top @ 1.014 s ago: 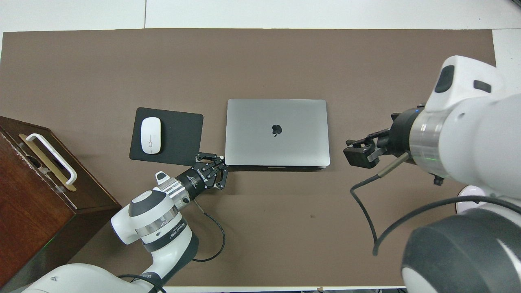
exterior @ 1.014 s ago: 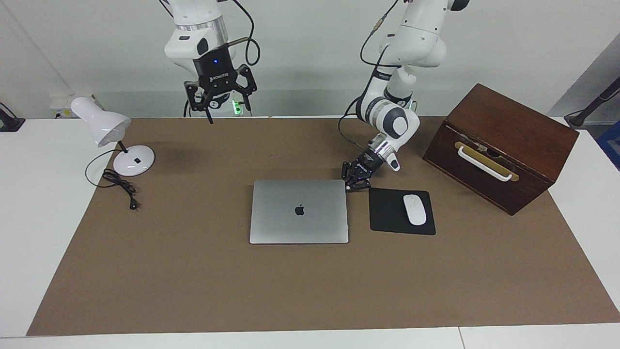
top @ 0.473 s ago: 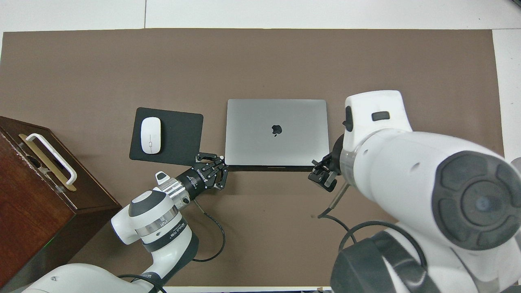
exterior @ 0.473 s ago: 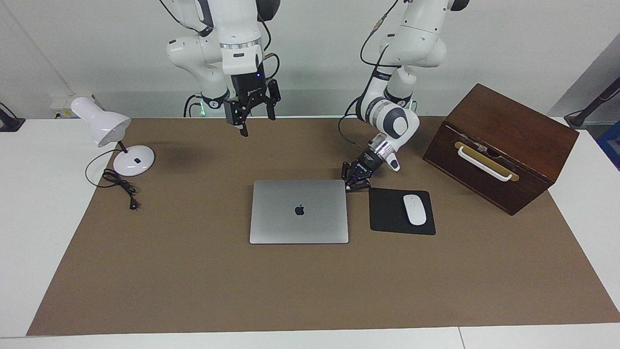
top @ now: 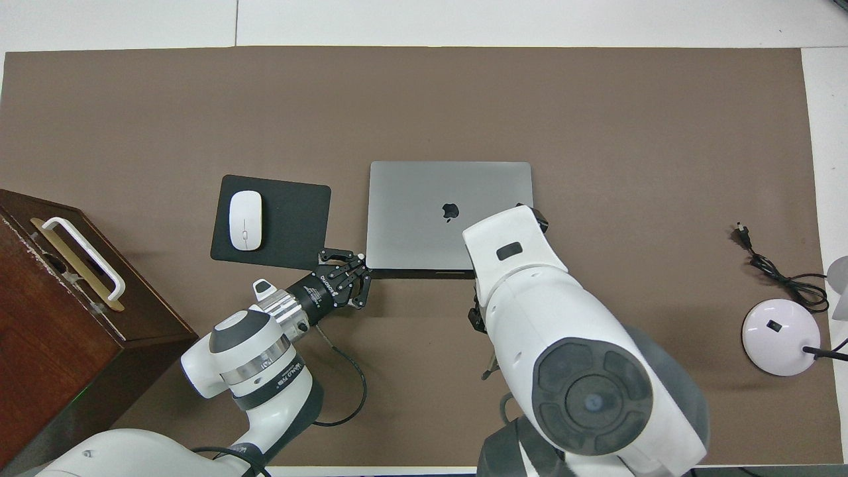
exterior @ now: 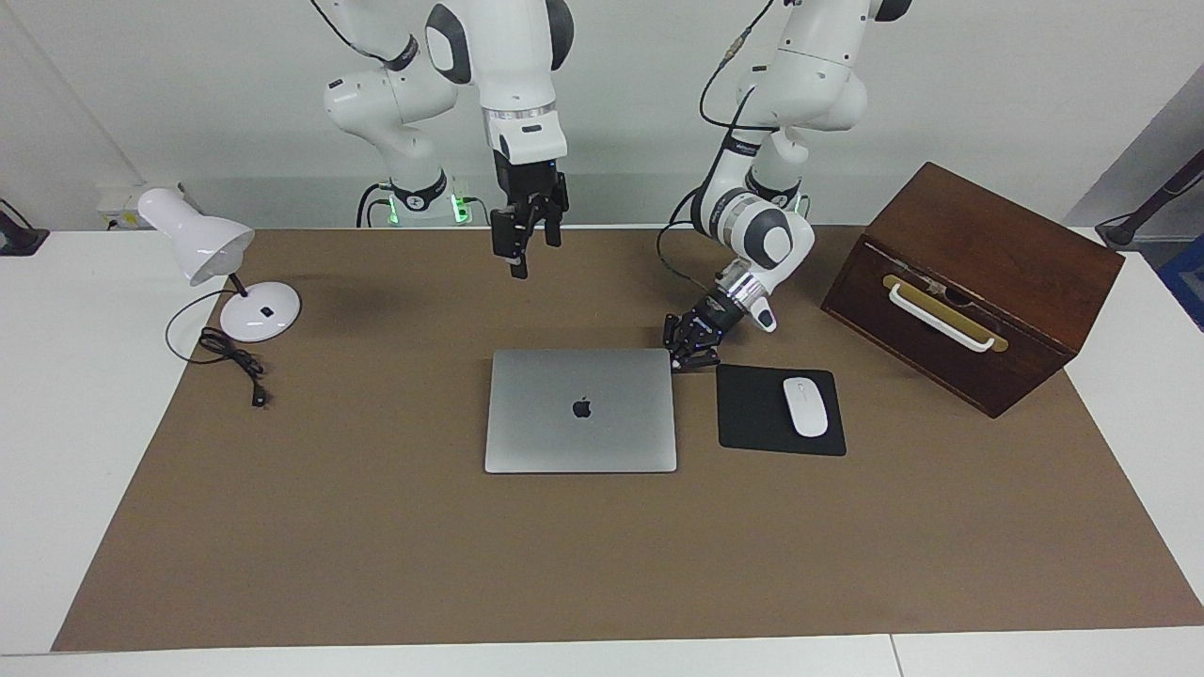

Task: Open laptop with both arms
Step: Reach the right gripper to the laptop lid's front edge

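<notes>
The laptop (exterior: 580, 410) lies shut on the brown mat, logo up; it also shows in the overhead view (top: 430, 212). My left gripper (exterior: 684, 360) is low at the laptop's corner nearest the robots, toward the left arm's end, fingers open at that corner; it shows in the overhead view too (top: 363, 268). My right gripper (exterior: 534, 259) hangs open and empty in the air, over the mat between the robots and the laptop. In the overhead view the right arm (top: 563, 344) covers the gripper and one laptop corner.
A black mouse pad (exterior: 752, 414) with a white mouse (exterior: 805, 406) lies beside the laptop, toward the left arm's end. A dark wooden box (exterior: 969, 282) stands past it. A white desk lamp (exterior: 212, 249) and its cord sit at the right arm's end.
The right arm has swung from its own end of the table toward the middle, and its gripper has turned and come lower. The left arm and the laptop have not moved.
</notes>
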Robot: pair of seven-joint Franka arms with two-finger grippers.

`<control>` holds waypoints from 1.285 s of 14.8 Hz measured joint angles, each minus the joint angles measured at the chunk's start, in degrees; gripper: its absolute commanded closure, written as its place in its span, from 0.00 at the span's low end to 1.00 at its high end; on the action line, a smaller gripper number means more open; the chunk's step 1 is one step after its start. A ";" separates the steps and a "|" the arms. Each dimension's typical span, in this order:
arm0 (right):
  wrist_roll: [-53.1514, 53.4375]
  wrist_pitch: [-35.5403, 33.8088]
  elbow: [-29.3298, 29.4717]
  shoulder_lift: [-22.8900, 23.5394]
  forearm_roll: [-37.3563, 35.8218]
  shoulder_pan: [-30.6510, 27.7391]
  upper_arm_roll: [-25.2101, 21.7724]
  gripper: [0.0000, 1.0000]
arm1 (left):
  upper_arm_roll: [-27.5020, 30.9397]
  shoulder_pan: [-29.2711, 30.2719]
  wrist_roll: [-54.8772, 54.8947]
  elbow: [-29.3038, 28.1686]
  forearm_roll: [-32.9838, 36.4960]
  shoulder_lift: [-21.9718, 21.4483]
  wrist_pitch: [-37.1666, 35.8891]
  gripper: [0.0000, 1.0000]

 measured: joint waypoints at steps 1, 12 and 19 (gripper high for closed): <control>-0.11 0.83 -0.78 0.09 -1.27 0.44 0.00 0.00 | -0.01 0.00 0.00 0.00 -0.16 0.01 0.00 1.00; 2.76 10.29 -5.63 8.23 -15.56 5.34 -0.02 0.00 | 0.04 0.00 0.05 0.05 -0.64 0.25 -0.58 1.00; 2.76 14.62 -5.73 14.47 -21.19 6.61 -0.03 0.00 | 0.15 0.02 0.27 0.08 -0.98 0.56 -1.38 1.00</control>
